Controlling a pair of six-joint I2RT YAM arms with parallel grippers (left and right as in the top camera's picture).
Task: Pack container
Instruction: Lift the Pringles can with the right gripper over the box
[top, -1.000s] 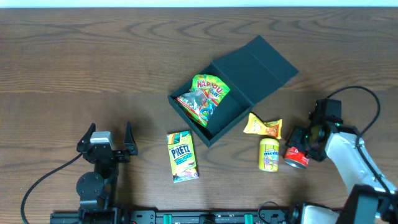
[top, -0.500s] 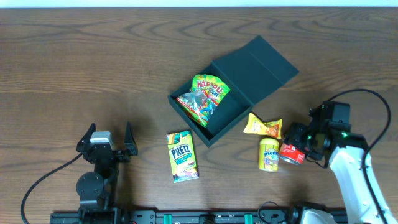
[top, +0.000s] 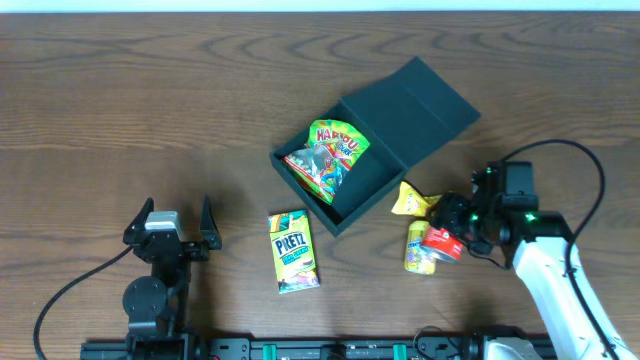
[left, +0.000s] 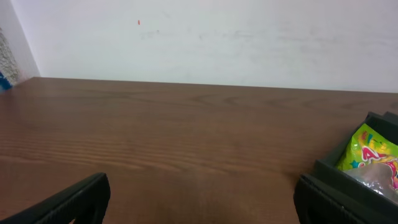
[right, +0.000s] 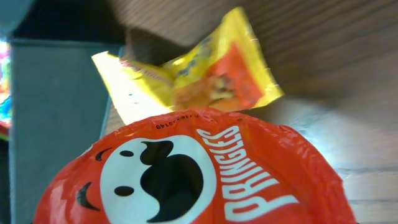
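Can (right: 199, 168) in my right gripper's (top: 447, 233) grasp blocks its wrist view. It has moved left over the yellow tube (top: 418, 254). My left gripper (top: 171, 224) is released.

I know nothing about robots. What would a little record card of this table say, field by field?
Container: dark box, lid open
Inside it: Haribo bag
Loose on the wooden table: Pretz box, yellow snack packet, yellow tube
Right pincer: closed on a small red Pringles can, right beside the yellow tube
Left pincer: open, empty, well away from the snacks
Not yet packed: everything except the Haribo bag
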